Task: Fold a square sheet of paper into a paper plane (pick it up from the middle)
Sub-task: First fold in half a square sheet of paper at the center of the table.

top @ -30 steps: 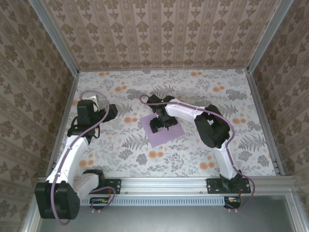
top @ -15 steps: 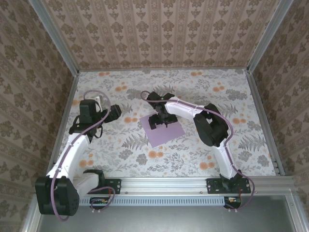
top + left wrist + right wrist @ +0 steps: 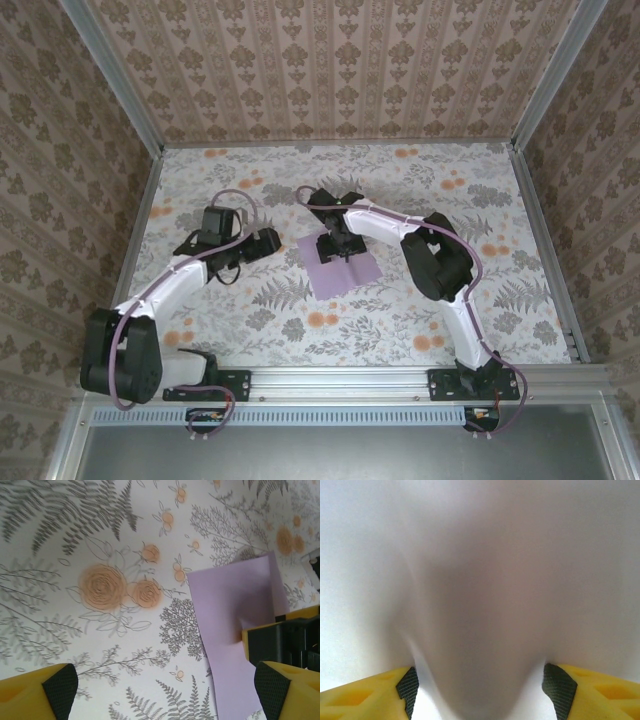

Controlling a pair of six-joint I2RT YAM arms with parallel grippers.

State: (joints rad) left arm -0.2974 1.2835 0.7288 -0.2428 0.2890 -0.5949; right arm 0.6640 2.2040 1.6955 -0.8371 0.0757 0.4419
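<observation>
Top external: the square sheet of paper (image 3: 347, 272) lies flat on the floral tablecloth (image 3: 275, 312) at mid-table, turned a little off square to the table edges. The right gripper (image 3: 335, 246) stands straight down on its middle. The left gripper (image 3: 263, 243) hangs just beside the sheet's left edge, so the sheet lies to its right. The right arm is the nearer of the 2.

Left wrist: the left gripper (image 3: 165, 687) has its fingers spread wide over bare cloth, nothing between them. The sheet (image 3: 232, 600) is ahead and to the right, with a right-arm finger (image 3: 277, 642) planted on it.

Right wrist: paper (image 3: 480, 555) is humped up between the 2 pads (image 3: 407, 687) of the right gripper (image 3: 480, 690). The jaws are part-way in. The view is blurred, so I cannot tell whether they grip the ridge yet.
</observation>
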